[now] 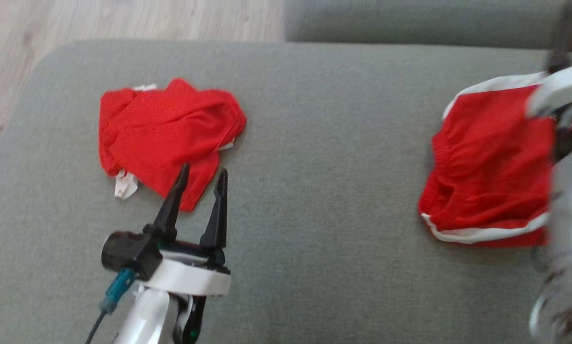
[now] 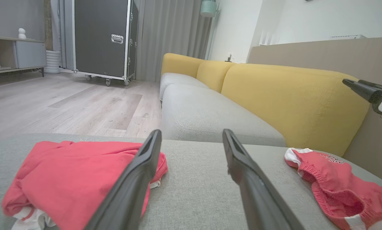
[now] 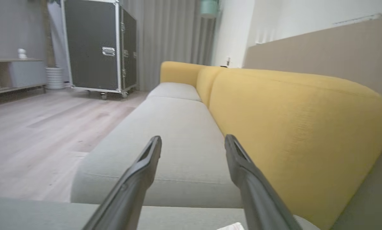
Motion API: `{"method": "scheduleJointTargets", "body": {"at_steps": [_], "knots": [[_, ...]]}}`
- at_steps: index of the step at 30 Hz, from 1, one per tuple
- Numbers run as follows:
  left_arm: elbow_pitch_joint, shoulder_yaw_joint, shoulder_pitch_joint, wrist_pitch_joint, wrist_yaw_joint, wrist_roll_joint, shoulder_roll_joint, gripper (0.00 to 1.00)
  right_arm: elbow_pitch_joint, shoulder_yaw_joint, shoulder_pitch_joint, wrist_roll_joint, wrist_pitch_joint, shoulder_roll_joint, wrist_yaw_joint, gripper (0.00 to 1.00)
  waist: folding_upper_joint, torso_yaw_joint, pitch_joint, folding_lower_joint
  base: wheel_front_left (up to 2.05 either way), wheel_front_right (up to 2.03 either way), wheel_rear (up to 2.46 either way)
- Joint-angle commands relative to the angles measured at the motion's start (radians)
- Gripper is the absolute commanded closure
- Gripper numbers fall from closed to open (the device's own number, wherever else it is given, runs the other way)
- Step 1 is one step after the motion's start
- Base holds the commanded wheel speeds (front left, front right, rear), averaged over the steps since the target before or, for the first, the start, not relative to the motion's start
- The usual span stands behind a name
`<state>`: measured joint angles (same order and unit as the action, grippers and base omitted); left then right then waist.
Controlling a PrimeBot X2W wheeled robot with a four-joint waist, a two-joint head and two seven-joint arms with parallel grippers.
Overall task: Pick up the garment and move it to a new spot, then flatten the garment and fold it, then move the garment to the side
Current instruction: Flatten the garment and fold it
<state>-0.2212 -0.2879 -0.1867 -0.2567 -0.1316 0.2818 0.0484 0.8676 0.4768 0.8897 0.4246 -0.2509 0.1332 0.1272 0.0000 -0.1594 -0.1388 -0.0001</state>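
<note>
Found the crumpled red garment point(image 1: 166, 134) bunched up on the left part of the grey cushion point(image 1: 324, 157), white tag point(image 1: 124, 185) poking out at its lower left edge. Had the left gripper point(image 1: 204, 168) right at the garment's near edge, fingers spread, nothing pinched between them. Saw its left finger overlapping the red cloth from the head view, couldn't tell whether touching or just above.

Spotted red shorts point(image 1: 489, 162) with white trim well apart on the right side of the same cushion, waistband scrunched, partly behind the blurry right arm point(image 1: 560, 86). Caught the right gripper point(image 3: 193, 138) raised above the cushion, fingers likewise apart and holding nothing, pointed along the sofa point(image 3: 273, 111) with the grey seat and yellow back.

Container-wise: noticed a black wheeled case point(image 2: 101, 38) shut tight on the wood floor point(image 2: 66, 105), contents hidden. Made out a white ribbed pot point(image 2: 53, 61) next to a low shelf unit point(image 2: 28, 52), with something pale tucked in the open cubby, too blurry to name.
</note>
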Motion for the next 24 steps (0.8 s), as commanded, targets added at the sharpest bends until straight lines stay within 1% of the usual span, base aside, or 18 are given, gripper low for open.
{"method": "scheduleJointTargets", "body": {"at_steps": [1,5,8,12,15,19,24], "knots": [[0.031,0.038,-0.006,-0.005,0.007,-0.008,0.002,0.00,-0.065,-0.074,-0.020,-0.052,-0.010,-0.028,0.003,0.00,0.0000,0.035,0.045,0.0001,0.00,0.00,0.00],[0.033,0.046,0.020,-0.005,0.009,-0.011,0.002,0.00,-0.164,-0.223,-0.187,-0.210,-0.011,-0.062,0.003,0.00,0.0000,0.063,0.089,0.0001,0.00,0.00,0.00],[0.030,0.054,0.040,-0.005,0.009,-0.016,0.002,0.00,-0.244,-0.308,-0.330,-0.295,-0.011,-0.073,0.003,0.00,0.0000,0.079,0.115,0.0001,0.00,0.00,0.00],[0.032,0.061,0.060,-0.005,0.009,-0.019,0.002,0.00,-0.344,-0.390,-0.516,-0.378,-0.011,-0.081,0.003,0.00,0.0000,0.097,0.133,0.0001,0.00,0.00,0.00],[0.035,0.061,0.068,-0.005,0.009,-0.022,0.002,0.00,-0.390,-0.445,-0.624,-0.449,-0.011,-0.082,0.003,0.00,0.0000,0.106,0.136,0.0001,0.00,0.00,0.00],[0.035,0.061,0.072,-0.005,0.009,-0.024,0.002,0.00,-0.406,-0.496,-0.700,-0.482,-0.011,-0.083,0.003,0.00,0.0000,0.113,0.133,0.0001,0.00,0.00,0.00],[0.035,0.055,0.065,-0.005,0.008,-0.024,0.002,0.00,-0.408,-0.523,-0.684,-0.475,0.005,-0.083,0.003,0.00,0.0000,0.109,0.119,0.0001,0.00,0.00,0.00]]}}
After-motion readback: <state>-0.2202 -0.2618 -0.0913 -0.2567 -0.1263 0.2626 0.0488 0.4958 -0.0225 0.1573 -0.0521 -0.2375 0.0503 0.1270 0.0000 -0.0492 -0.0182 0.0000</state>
